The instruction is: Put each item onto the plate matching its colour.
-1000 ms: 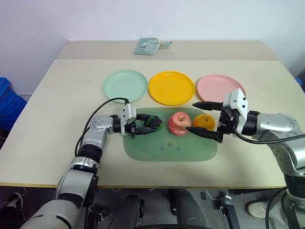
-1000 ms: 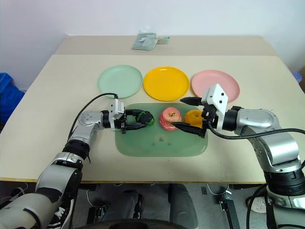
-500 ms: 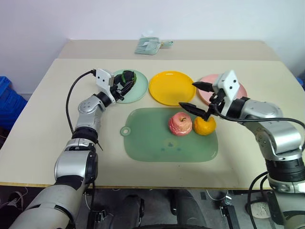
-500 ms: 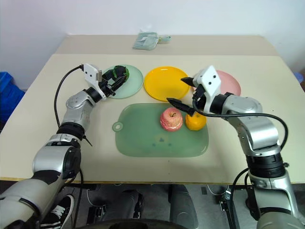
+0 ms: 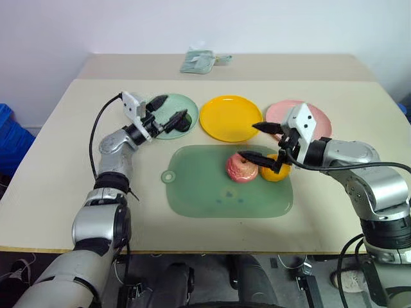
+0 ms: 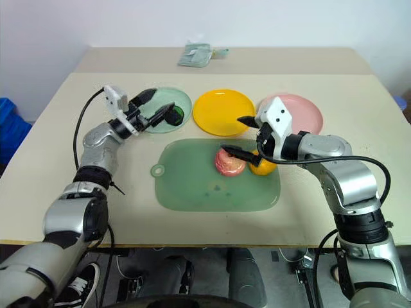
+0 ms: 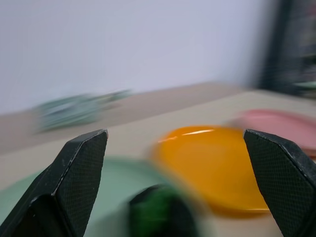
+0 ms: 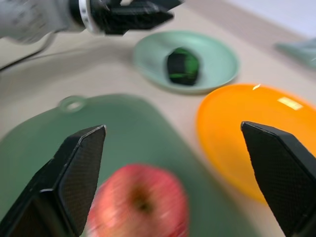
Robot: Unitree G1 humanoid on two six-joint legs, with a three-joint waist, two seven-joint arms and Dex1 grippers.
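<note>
The dark green and black ball (image 5: 182,123) lies on the pale mint green plate (image 5: 160,126). My left gripper (image 5: 176,106) hangs open above and to the left of the ball, not touching it. A pink-red apple (image 5: 240,169) and a yellow-orange fruit (image 5: 277,172) sit side by side on the pale green cutting mat (image 5: 212,192). My right gripper (image 5: 246,140) is open, its two black fingers spread over the apple with nothing between them. The yellow plate (image 5: 230,118) and the pink plate (image 5: 320,120) stand bare. In the right wrist view the ball (image 8: 182,65) rests inside the mint plate (image 8: 217,59).
A small pale green pouch (image 5: 200,62) lies at the far edge of the table. A blue bin (image 5: 8,138) stands on the floor to the left. Bare tabletop (image 5: 64,167) lies on both sides of the mat.
My left gripper carried the ball from the mat to the mint plate, then opened and let it go. My right gripper moved from the orange fruit over to the apple.
</note>
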